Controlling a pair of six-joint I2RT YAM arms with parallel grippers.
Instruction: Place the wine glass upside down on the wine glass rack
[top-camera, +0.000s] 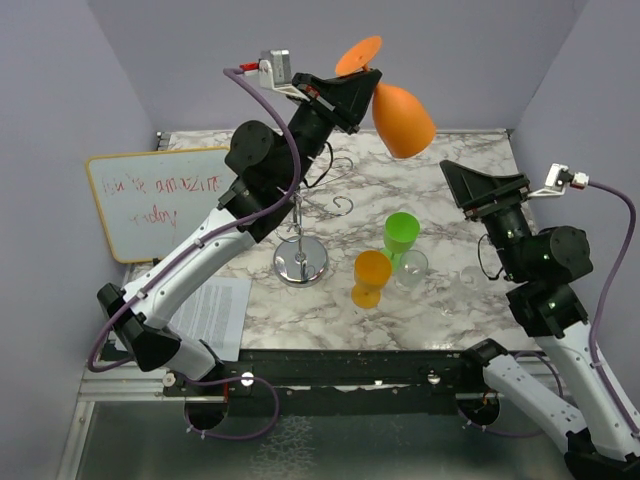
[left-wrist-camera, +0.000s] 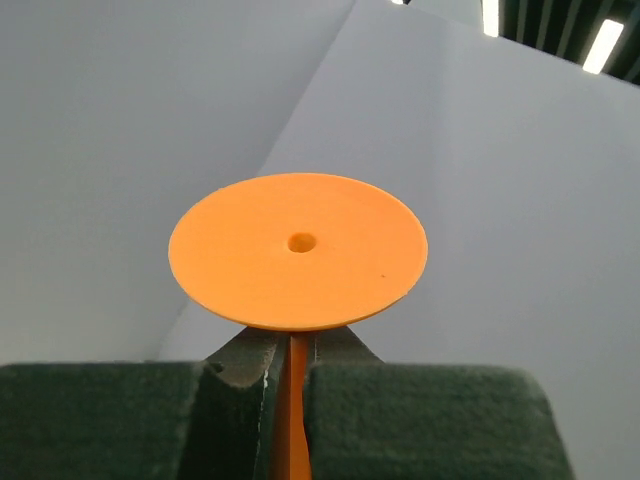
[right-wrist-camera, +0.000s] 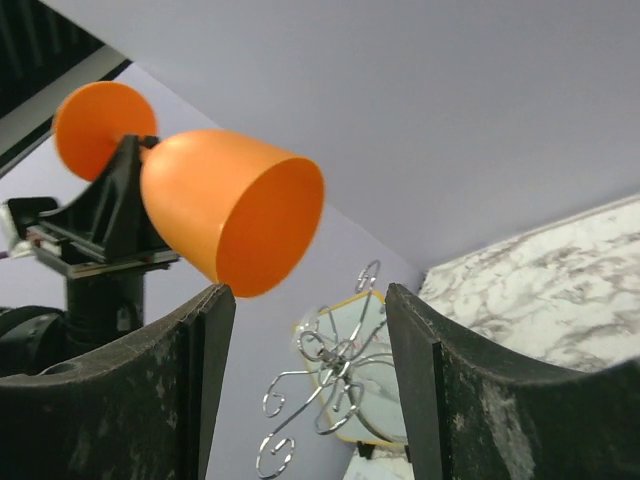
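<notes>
While your left gripper (top-camera: 362, 82) holds the wine glass (top-camera: 404, 120) by the stem | right gripper (right-wrist-camera: 308, 300) open | tilted bowl could topple the rack (top-camera: 301, 264).

Wine glass (top-camera: 402, 118): solid orange, foot and bowl alike, no pattern. Wine glass rack (top-camera: 300, 262): shiny chrome, mirrored base. Table (top-camera: 470, 300): white marble, grey veining. On it are a green glass (top-camera: 401, 235), a second orange glass (top-camera: 371, 277) and a clear glass (top-camera: 411, 268). Whiteboard (top-camera: 150, 200): white, yellowish frame, red handwriting. Paper sheet (top-camera: 215, 310): white, dark print. Walls (top-camera: 60, 100): pale lavender. Left arm (top-camera: 190, 262) and right arm (top-camera: 545, 270): black joints, white links, purple cables (top-camera: 248, 80). Left gripper (left-wrist-camera: 290, 375): dark fuzzy grey-green pads. Right gripper (right-wrist-camera: 310, 380): black fingers, whitish scuffs.
</notes>
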